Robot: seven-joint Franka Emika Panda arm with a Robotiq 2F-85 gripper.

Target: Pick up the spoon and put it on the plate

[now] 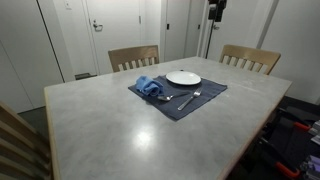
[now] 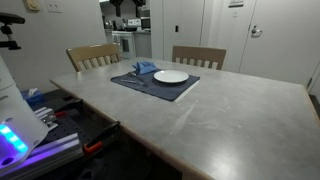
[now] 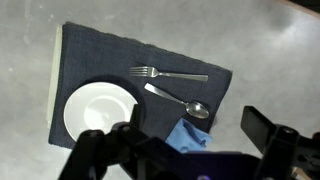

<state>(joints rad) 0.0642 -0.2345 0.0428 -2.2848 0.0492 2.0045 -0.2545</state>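
Looking straight down on a dark placemat (image 3: 100, 60) spread on the grey table (image 3: 270, 50). The white plate (image 3: 98, 108) sits on the mat, bare. Just beside the plate lies the fork (image 3: 168, 74), and closer in, the spoon (image 3: 178, 100), its handle end nearest the plate. A crumpled blue cloth (image 3: 192, 132) lies close to the spoon's bowl. The gripper (image 3: 175, 138) hangs above, fingers spread wide, holding nothing.

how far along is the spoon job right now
Nothing is done yet: the spoon lies on the placemat beside the fork, and the plate is bare. The gripper hangs above, open and holding nothing. Left: grasp the spoon, lift it, set it on the plate.
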